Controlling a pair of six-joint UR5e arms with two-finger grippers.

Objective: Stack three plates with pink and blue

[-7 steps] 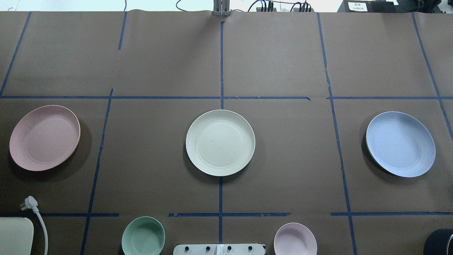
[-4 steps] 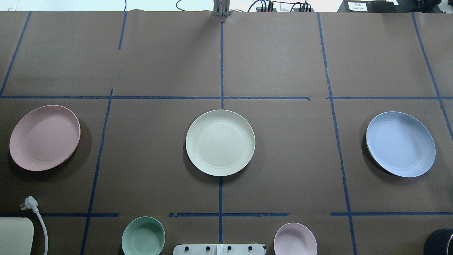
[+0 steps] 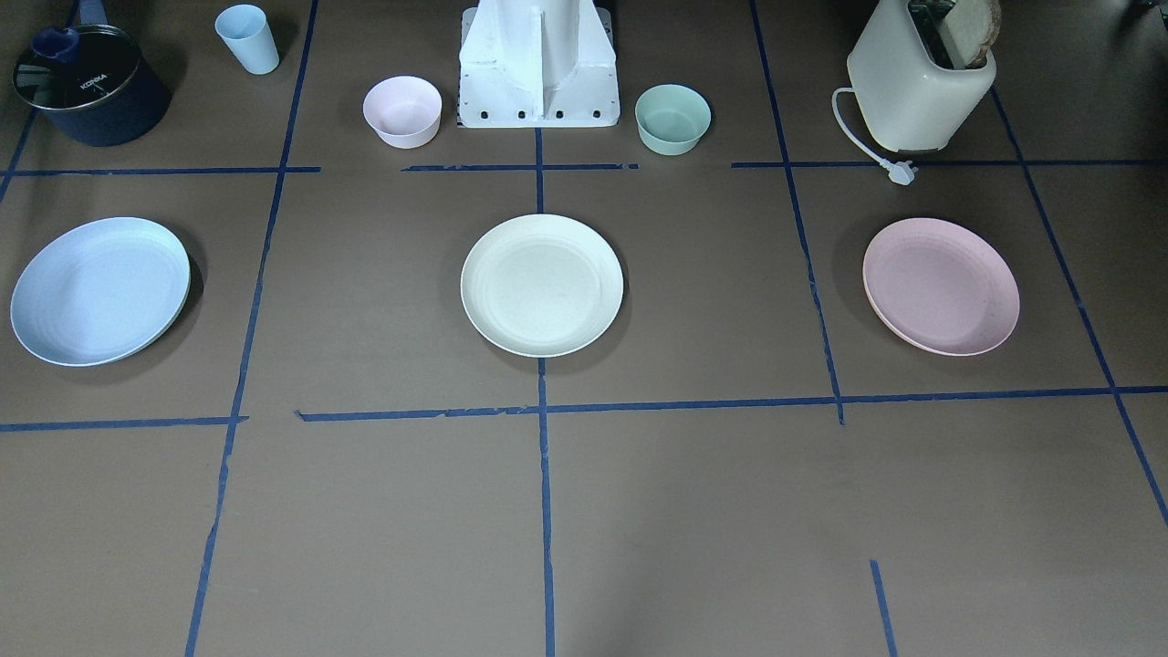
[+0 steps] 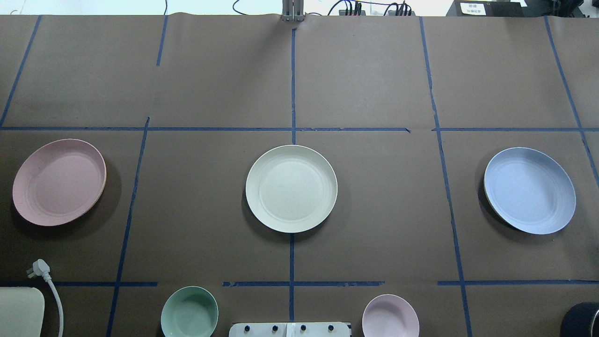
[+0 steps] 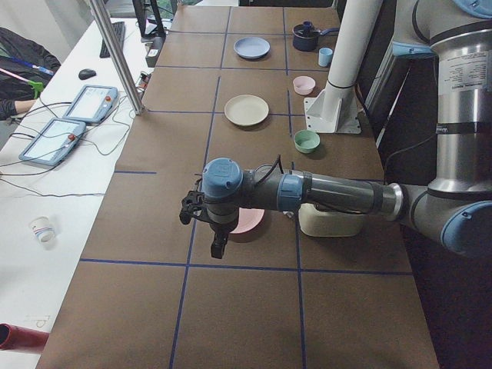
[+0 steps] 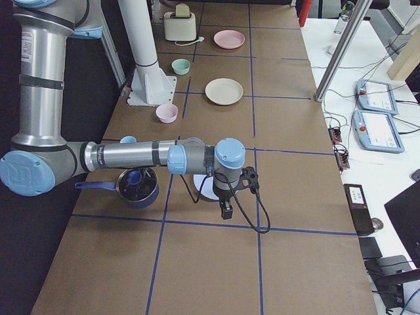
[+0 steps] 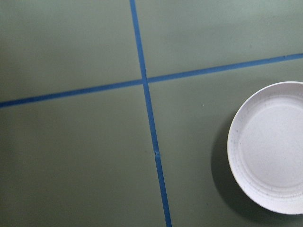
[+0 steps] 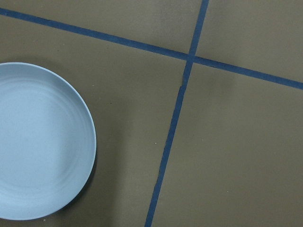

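Left gripper (image 5: 219,247) hangs over the counter (image 4: 374,210) just beside the pink plate (image 4: 58,182). Jaws' state: cannot tell, side view only. Same for the right gripper (image 6: 226,210), beside the blue plate (image 4: 529,190). In the wrist views pink sits at the right edge and blue at the left, both cut off. Cream plate (image 4: 291,188) lies centre, well apart from both. Plates are round, no long axis, all unstacked.

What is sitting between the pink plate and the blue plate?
The white plate, alone in the middle of the row. The overhead view shows only bare brown table and blue tape lines on either side of it.
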